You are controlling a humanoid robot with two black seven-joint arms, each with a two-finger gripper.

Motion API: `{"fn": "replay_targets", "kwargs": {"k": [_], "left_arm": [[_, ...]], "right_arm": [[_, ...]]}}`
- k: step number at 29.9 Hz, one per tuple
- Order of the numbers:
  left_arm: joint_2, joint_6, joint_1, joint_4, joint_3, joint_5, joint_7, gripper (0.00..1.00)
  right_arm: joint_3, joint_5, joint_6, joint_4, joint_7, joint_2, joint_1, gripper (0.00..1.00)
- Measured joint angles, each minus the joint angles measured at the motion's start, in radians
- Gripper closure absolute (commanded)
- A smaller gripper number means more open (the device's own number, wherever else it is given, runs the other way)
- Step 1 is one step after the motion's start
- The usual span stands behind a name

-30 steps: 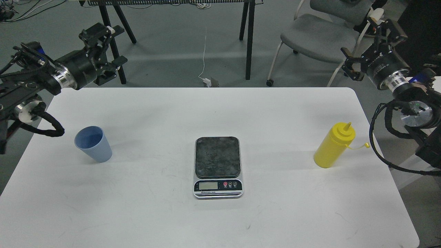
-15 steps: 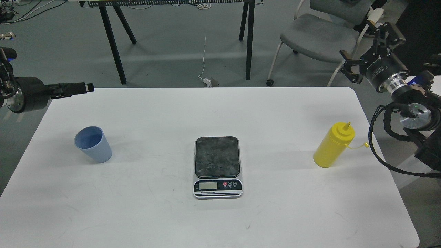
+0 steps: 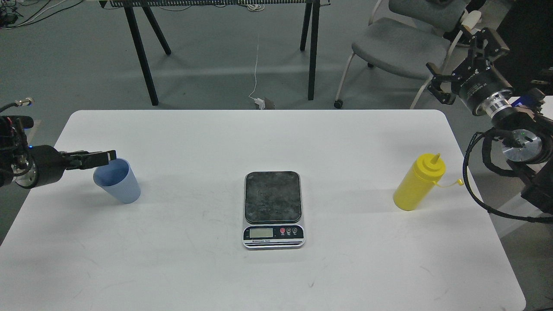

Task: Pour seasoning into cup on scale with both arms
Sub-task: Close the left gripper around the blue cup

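Observation:
The light blue cup [image 3: 117, 180] stands on the left of the white table [image 3: 276, 138]. The scale [image 3: 272, 207] sits in the middle with nothing on its dark platform. The yellow seasoning bottle [image 3: 418, 183] stands upright at the right, its cap hanging off on its tether. My left gripper [image 3: 108, 156] comes in low from the left, seen edge-on, with its tip at the cup's far rim; I cannot tell its fingers apart. My right gripper [image 3: 460, 58] is open and empty, raised beyond the table's right rear corner, well above and behind the bottle.
A grey chair [image 3: 402, 43] stands behind the table's right rear corner, close to my right gripper. Black trestle legs [image 3: 140, 56] and a white cable [image 3: 255, 77] are on the floor behind the table.
My left arm has swung down from the rear left, turned edge-on and come to the cup's rim. My right arm has barely moved. Cup, scale and bottle stay put.

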Motion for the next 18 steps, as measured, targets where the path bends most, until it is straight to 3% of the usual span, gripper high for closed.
{"fn": "replay_targets", "kwargs": {"k": [18], "left_arm": [[-0.068, 0.043, 0.067, 0.081, 0.001, -0.004, 0.000, 0.02]], "right_arm": [[-0.001, 0.000, 0.000, 0.002, -0.001, 0.001, 0.002, 0.00]]}}
